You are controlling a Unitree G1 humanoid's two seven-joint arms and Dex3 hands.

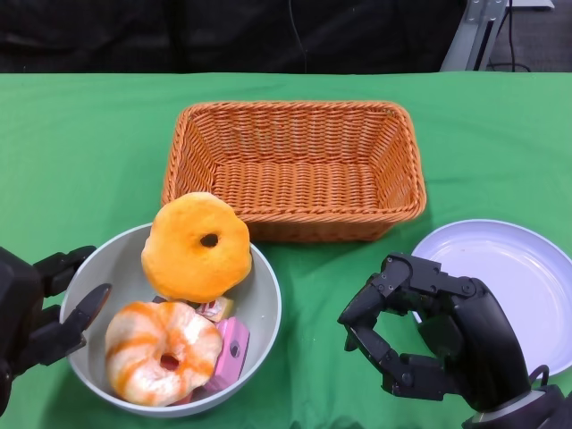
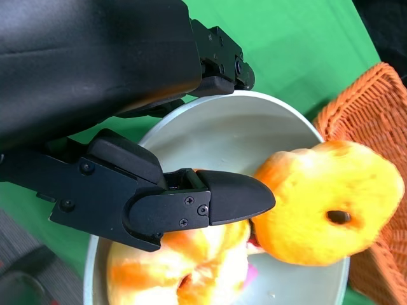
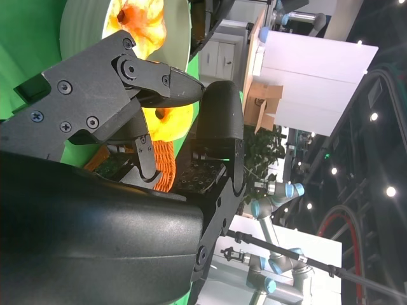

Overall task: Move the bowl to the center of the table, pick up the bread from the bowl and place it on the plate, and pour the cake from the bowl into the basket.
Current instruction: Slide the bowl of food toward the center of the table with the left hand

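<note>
A grey bowl stands at the near left of the green table. It holds an orange ring-shaped bread leaning upright, a glazed ring bread lying flat, and pink cake pieces. My left hand is at the bowl's left rim with its fingers apart. One finger reaches over the inside and the others stay outside the rim. My right hand hovers right of the bowl, beside the plate, fingers curled in on nothing. The white plate lies at the near right. The wicker basket stands behind the bowl.
The basket's front wall almost touches the bowl's far rim. Bare green cloth lies between bowl and plate. In the right wrist view the bowl shows past my curled fingers. The table's far edge meets a dark background.
</note>
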